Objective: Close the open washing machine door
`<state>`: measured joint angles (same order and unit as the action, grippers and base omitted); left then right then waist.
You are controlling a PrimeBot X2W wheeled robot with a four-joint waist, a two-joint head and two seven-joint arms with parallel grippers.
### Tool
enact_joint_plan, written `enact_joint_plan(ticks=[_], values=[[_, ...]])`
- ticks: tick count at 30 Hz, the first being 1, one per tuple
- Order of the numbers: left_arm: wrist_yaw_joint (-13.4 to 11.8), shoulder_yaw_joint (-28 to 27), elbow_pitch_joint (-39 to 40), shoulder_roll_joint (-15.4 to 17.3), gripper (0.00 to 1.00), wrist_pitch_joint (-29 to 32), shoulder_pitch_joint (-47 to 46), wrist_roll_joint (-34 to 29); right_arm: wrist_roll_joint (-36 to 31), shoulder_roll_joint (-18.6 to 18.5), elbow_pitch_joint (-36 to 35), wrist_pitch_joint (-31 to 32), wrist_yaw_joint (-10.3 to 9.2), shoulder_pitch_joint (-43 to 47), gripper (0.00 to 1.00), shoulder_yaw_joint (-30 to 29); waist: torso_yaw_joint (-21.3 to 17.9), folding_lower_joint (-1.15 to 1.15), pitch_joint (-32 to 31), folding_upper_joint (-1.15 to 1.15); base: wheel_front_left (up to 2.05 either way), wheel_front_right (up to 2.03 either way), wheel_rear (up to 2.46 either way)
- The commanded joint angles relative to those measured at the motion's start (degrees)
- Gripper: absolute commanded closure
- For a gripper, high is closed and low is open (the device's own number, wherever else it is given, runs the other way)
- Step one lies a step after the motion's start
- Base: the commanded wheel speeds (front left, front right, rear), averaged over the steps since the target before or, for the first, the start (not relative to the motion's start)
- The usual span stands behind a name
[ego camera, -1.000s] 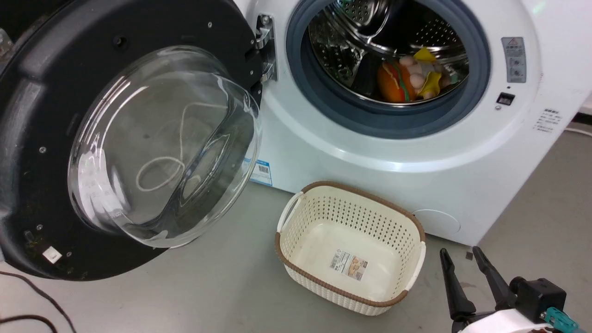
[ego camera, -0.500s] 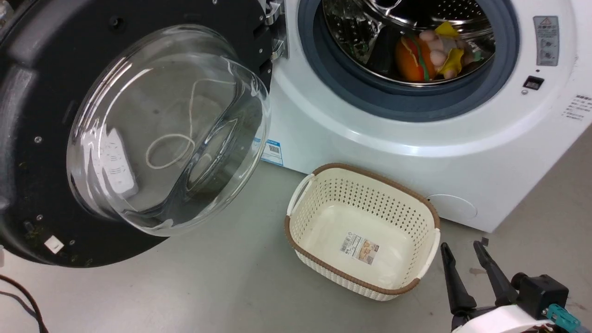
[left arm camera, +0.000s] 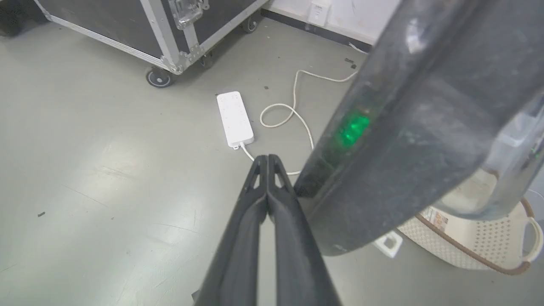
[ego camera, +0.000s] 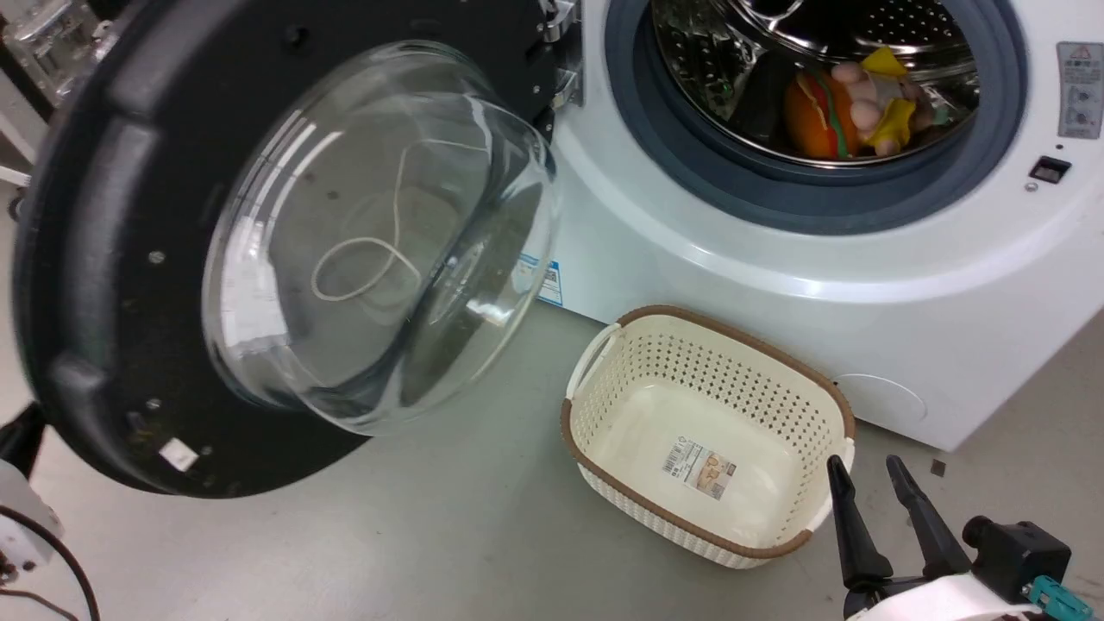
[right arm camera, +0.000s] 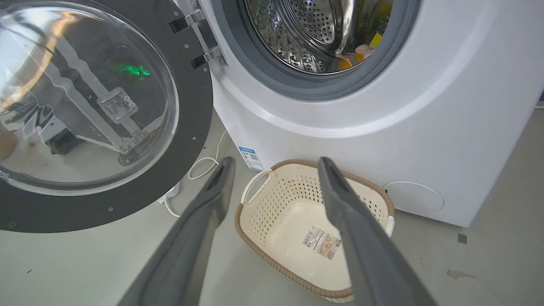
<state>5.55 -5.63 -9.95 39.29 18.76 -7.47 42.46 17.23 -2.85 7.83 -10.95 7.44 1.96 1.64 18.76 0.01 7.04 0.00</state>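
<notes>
The washing machine door (ego camera: 112, 259) hangs wide open, left of the washing machine (ego camera: 776, 285). Rigid, hinged, probably heavy: push its black rim, not the slick glass. Left hand (left arm camera: 267, 163), fingers pressed together, sits beside that rim, possibly touching. Right hand (ego camera: 862, 470) spread, empty.

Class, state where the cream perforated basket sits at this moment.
In the head view the basket stands on the floor, lower centre-right, just in front of the washing machine and right of the open washing machine door.

Washing machine door (ego camera: 112, 259): black rim, bulging glass bowl, swung wide open on its hinge. Washing machine (ego camera: 776, 285): white, drum mouth exposed.
</notes>
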Motion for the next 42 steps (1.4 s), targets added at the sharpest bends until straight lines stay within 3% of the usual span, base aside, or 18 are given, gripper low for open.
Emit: enact_joint_plan(ticks=[1,11,13,24,33,42], values=[[0.5,2.2,2.0,2.2,1.00,0.8,1.4,2.9,1.0,0.0,0.5,-0.8,0.04,-0.8,0.00,0.1,0.7,-0.01,-0.2,0.00,0.00,0.00,0.00],[1.1,14.0,11.7,10.4,1.00,1.2,4.8,12.2,3.5,0.0,2.3,-2.2,0.04,-1.3,0.00,-0.8,2.2,-0.01,-0.8,0.00,0.00,0.00,0.00],[1.2,18.5,15.3,12.5,1.00,1.9,4.5,14.0,4.2,0.0,2.8,-2.6,0.04,-1.4,0.00,-1.4,2.2,-0.01,-1.0,0.00,0.00,0.00,0.00],[1.8,33.6,26.6,15.5,1.00,1.4,-1.0,17.8,6.7,0.0,2.8,-3.8,0.04,-0.9,0.00,-3.4,-0.1,-0.01,-1.3,0.00,0.00,0.00,0.00],[1.9,44.0,29.0,9.7,1.00,-6.3,-8.7,16.9,8.0,0.0,2.1,-4.0,0.05,-0.8,0.00,-4.6,-4.9,-0.01,-1.0,0.00,0.00,0.00,0.00],[1.9,52.2,20.2,1.1,1.00,-14.8,-18.3,15.2,7.9,0.0,1.2,-4.0,0.05,-1.1,0.00,-4.9,-11.6,-0.01,-0.2,0.00,0.00,0.00,0.00]])
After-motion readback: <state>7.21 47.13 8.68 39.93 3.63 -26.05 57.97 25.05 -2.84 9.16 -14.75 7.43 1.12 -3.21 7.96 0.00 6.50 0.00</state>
